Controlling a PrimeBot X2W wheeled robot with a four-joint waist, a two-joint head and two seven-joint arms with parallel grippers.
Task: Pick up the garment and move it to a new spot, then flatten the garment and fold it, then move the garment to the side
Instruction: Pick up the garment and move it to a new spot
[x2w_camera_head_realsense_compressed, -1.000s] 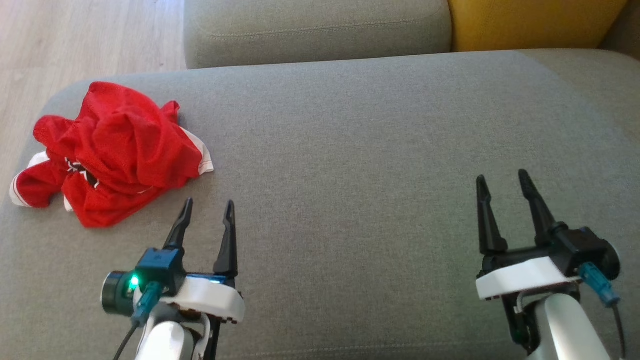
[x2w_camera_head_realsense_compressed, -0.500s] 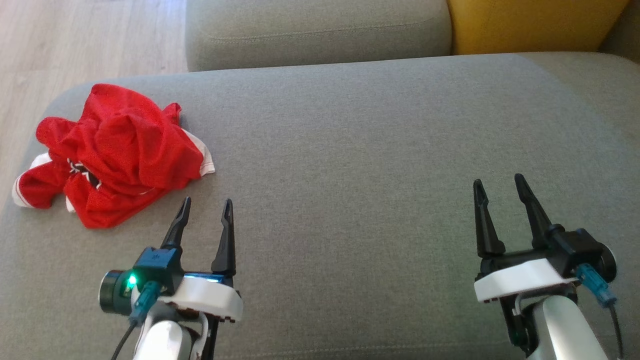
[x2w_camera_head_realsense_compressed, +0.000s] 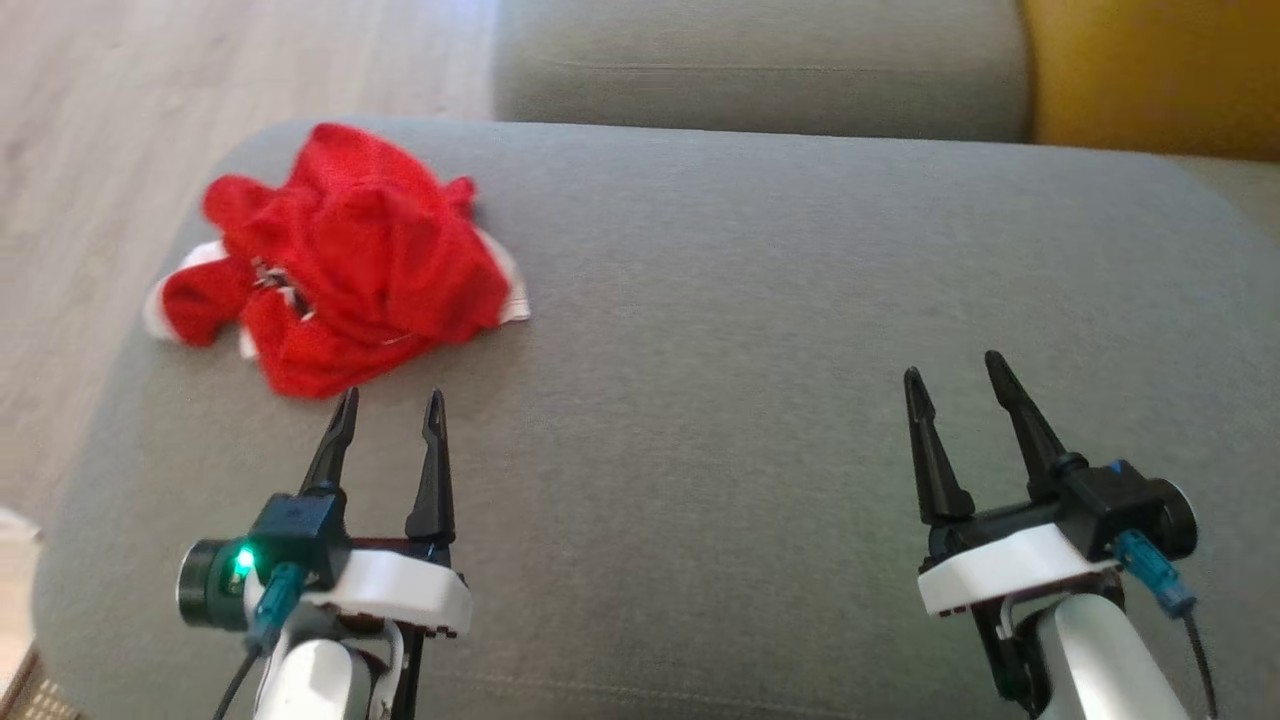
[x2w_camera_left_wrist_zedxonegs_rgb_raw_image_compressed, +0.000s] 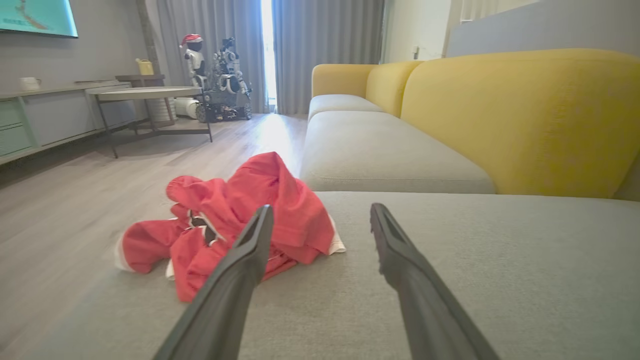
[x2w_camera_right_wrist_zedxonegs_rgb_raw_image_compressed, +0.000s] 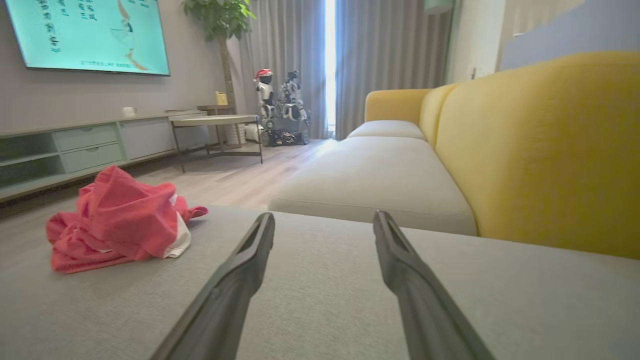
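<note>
- The wooden floor (x2w_camera_head_realsense_compressed: 90, 150) runs along the far left, just past the rounded left edge of the grey sofa seat (x2w_camera_head_realsense_compressed: 720, 280).
- The garment (x2w_camera_head_realsense_compressed: 350, 265), a red mesh shirt with white trim, lies crumpled in a heap on the far-left part of that seat, close to its edge.
- The step in hand looks like the first one, picking the garment up: it has not been lifted, flattened or folded.
- The left gripper (x2w_camera_head_realsense_compressed: 391, 397) hovers low over the seat on the near side of the heap, fingers released and spread, holding nothing. Its left fingertip points at the heap's near hem, just beside it; whether it brushes the cloth I cannot tell. In the left wrist view the heap sits ahead and a little left of the gap between the fingers.
- The next move, I judge, calls for this gripper to push forward and slightly left, drop onto a raised fold, and clench on enough cloth that the bunch comes up in one piece.
- The broad middle of the seat offers room for a new spot where the shirt could be spread.
- The right gripper (x2w_camera_head_realsense_compressed: 952, 366) hangs at the near right, well apart from the garment, fingers likewise released and holding nothing; it would have to cross leftward to help.
- A yellow cushion (x2w_camera_head_realsense_compressed: 1150, 70) stands at the far right.
</note>
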